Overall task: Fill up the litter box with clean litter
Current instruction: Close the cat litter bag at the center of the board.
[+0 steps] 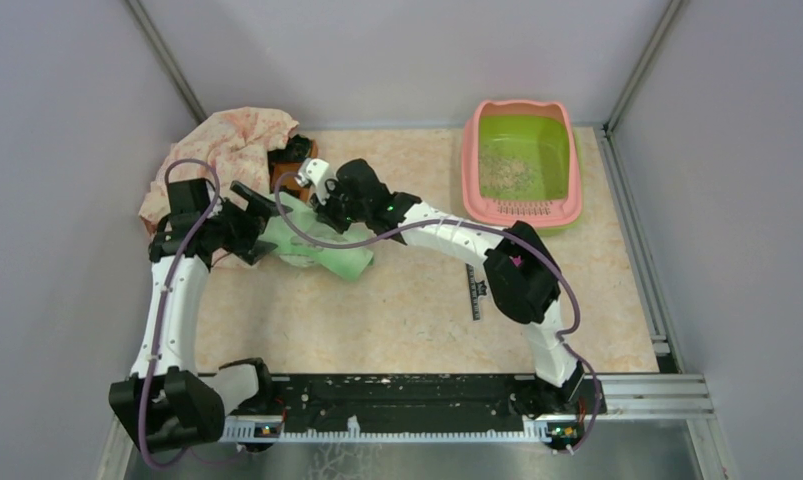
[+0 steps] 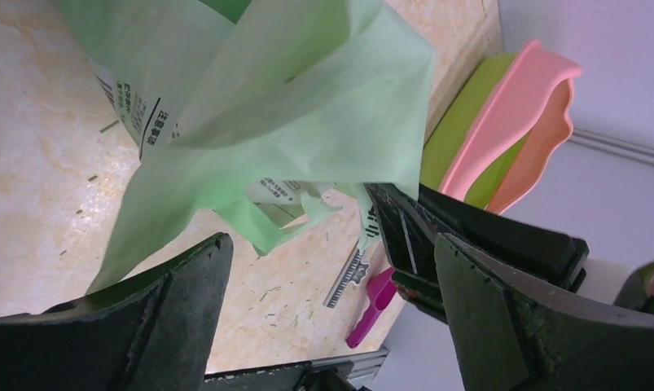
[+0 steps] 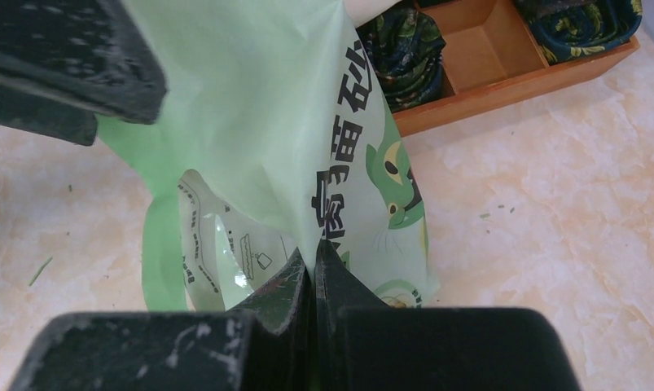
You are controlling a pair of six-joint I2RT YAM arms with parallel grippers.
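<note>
While right gripper is pinched tight on the green bag | left gripper spread wide, bag just ahead of it, ungripped | litter box well off to both grippers' right, sparse clean litter inside | step: securing bag | next: likely carry, then tip over box

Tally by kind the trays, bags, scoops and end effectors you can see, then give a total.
Trays: 2 (litter box, wooden tray)
Bag: 1
Scoop: 1
End effectors: 2 (left end effector, right end effector)
Total: 6
</note>
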